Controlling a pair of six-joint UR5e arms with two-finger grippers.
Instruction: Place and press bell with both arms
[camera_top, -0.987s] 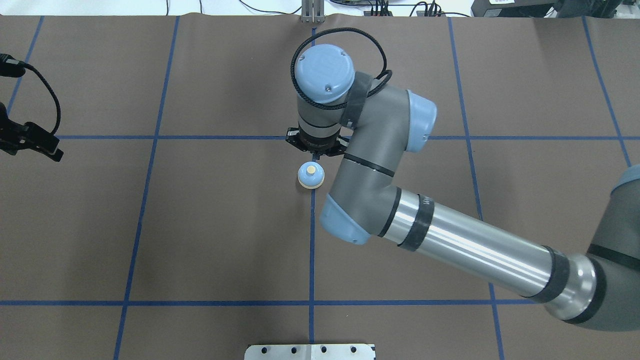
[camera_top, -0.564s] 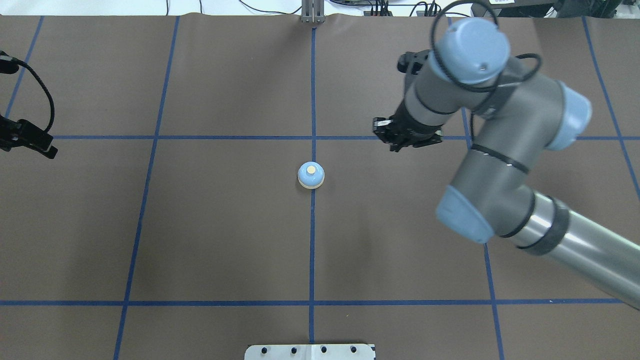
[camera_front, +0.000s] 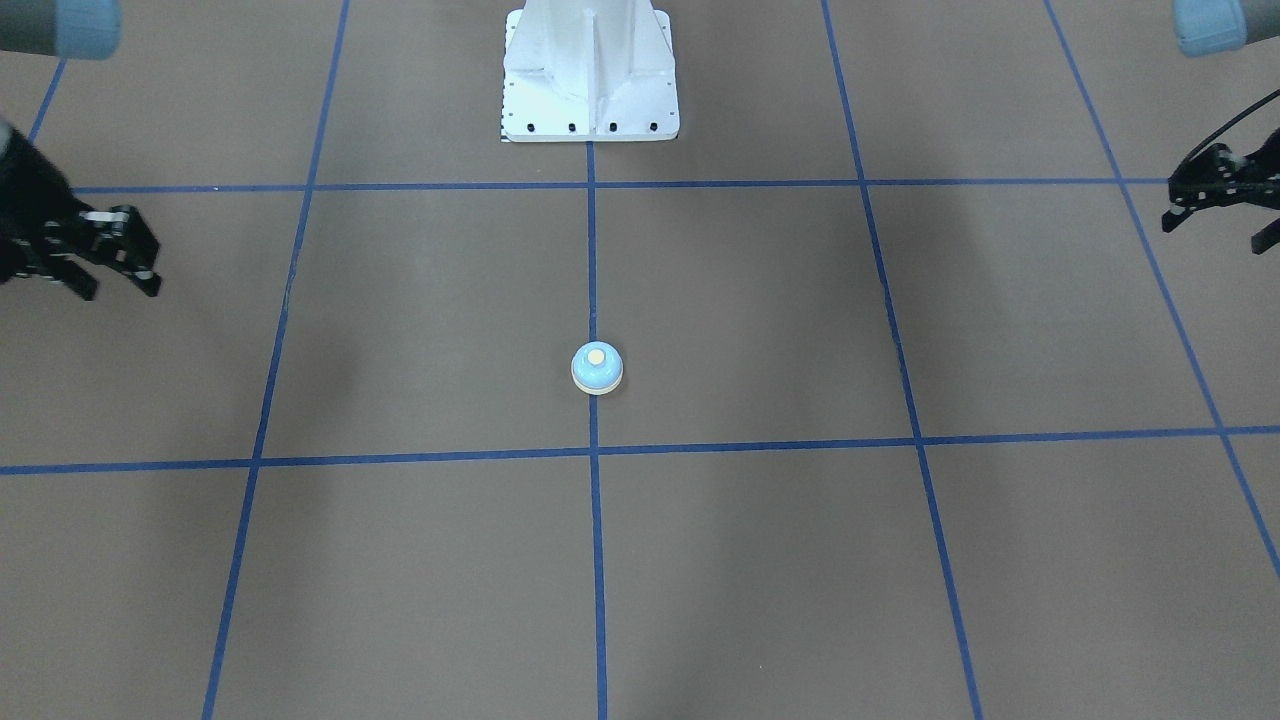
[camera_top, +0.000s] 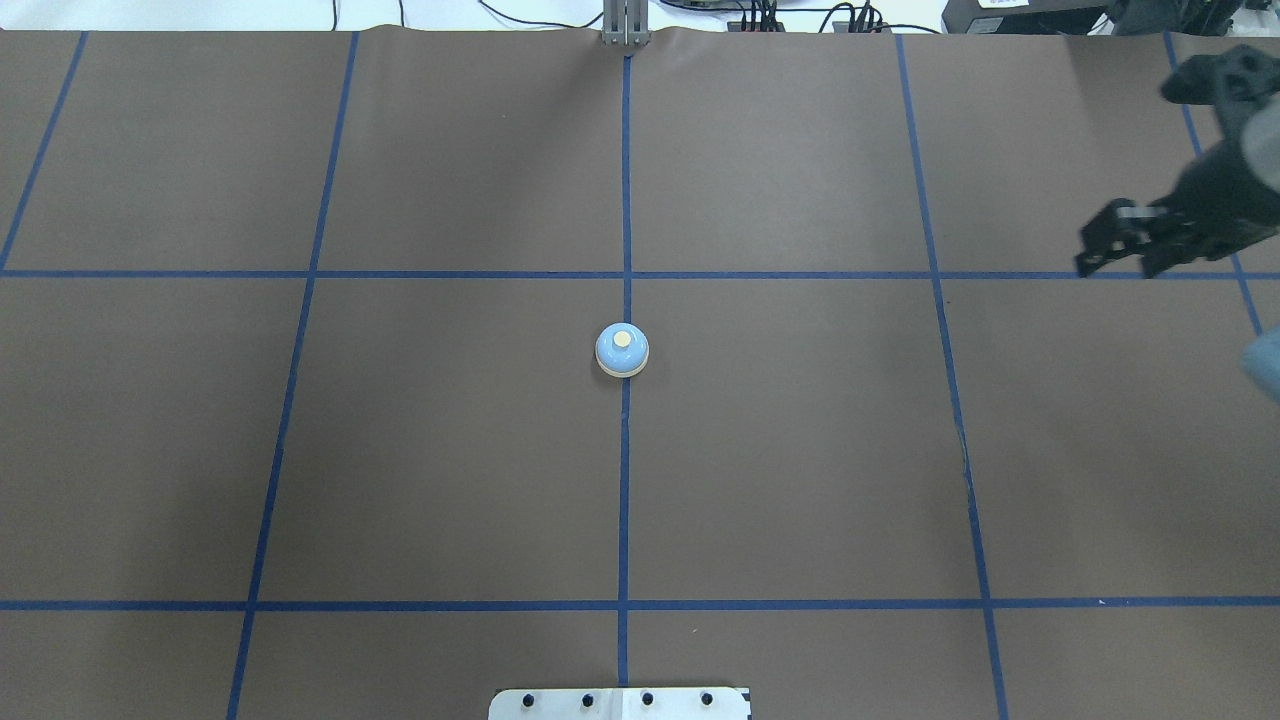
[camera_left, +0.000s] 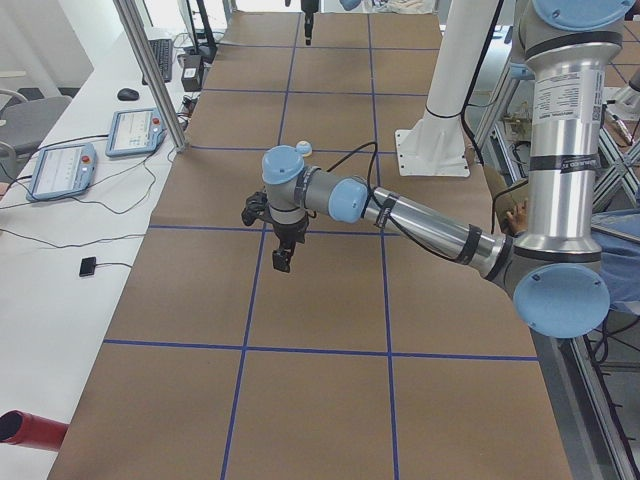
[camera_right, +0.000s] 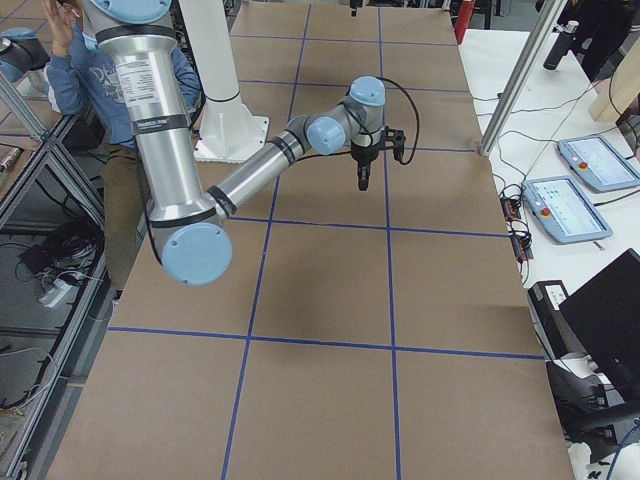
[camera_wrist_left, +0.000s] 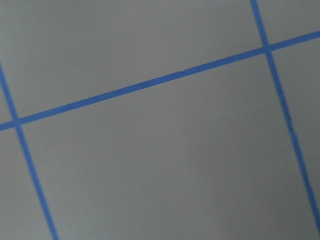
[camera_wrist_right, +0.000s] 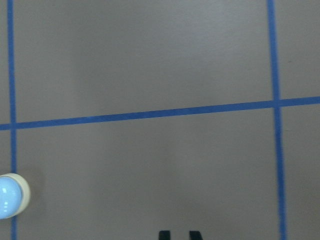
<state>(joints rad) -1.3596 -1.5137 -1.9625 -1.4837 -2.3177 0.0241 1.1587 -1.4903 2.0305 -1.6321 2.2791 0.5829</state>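
The bell (camera_top: 622, 350), a light-blue dome with a cream button, stands alone on the centre blue line of the brown table (camera_top: 450, 450). It also shows as the bell (camera_front: 597, 368) in the front view and as the bell (camera_wrist_right: 10, 202) at the lower left edge of the right wrist view. My right gripper (camera_top: 1118, 268) hangs far to the bell's right, at the view's edge. In its wrist view, the right gripper (camera_wrist_right: 179, 235), its tips stand apart, half open and holding nothing. My left gripper (camera_front: 1215, 235) is far off on the other side, its fingers spread, open and empty. It is outside the overhead view.
The white robot base plate (camera_front: 590, 100) sits at the near table edge in front of the bell. A thin metal post (camera_top: 625, 25) stands at the far edge. Teach pendants (camera_left: 62, 170) and cables lie on side benches. Blue tape lines divide the table into squares.
My right arm has swung away from just beyond the bell to the table's right edge. The left gripper has drawn out of the overhead view on the left. The bell has stayed put.
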